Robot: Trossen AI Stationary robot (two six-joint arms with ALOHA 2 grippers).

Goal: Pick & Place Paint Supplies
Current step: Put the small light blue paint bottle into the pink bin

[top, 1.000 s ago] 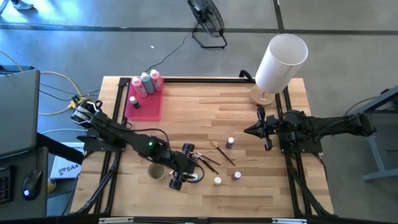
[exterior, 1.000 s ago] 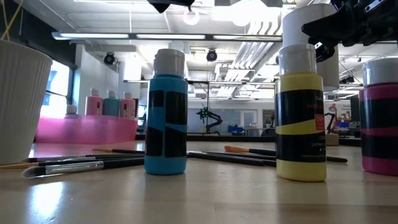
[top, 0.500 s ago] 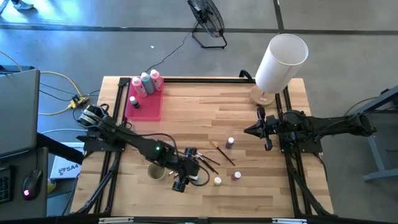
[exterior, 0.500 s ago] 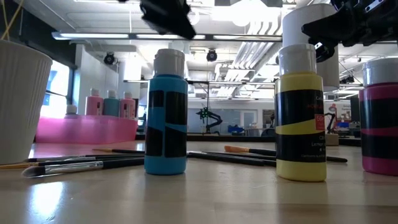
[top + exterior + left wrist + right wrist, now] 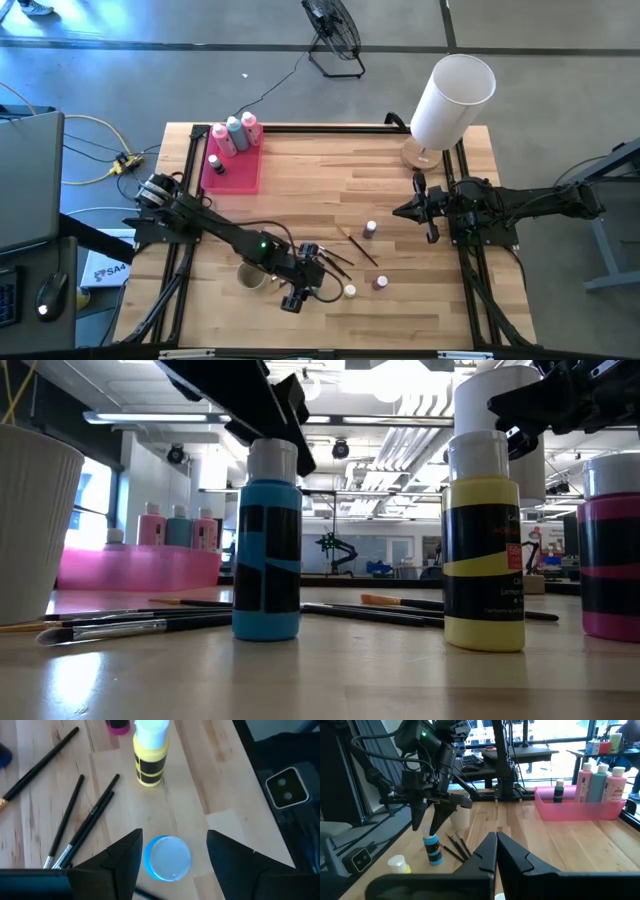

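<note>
On the left, we see the pink tray (image 5: 232, 172) near the table's far edge holding three upright squeeze bottles (image 5: 234, 134) and one small pot (image 5: 214, 163). Nearer the front, our left gripper (image 5: 172, 851) hangs open directly over the blue paint pot (image 5: 167, 858), which stands upright, cap up. The brushes (image 5: 75, 827) lie flat beside it, fanned out. The yellow pot (image 5: 484, 545) stands upright nearby; its label print is too small to read. On the right, our right gripper (image 5: 496, 849) waits closed above open wood.
</note>
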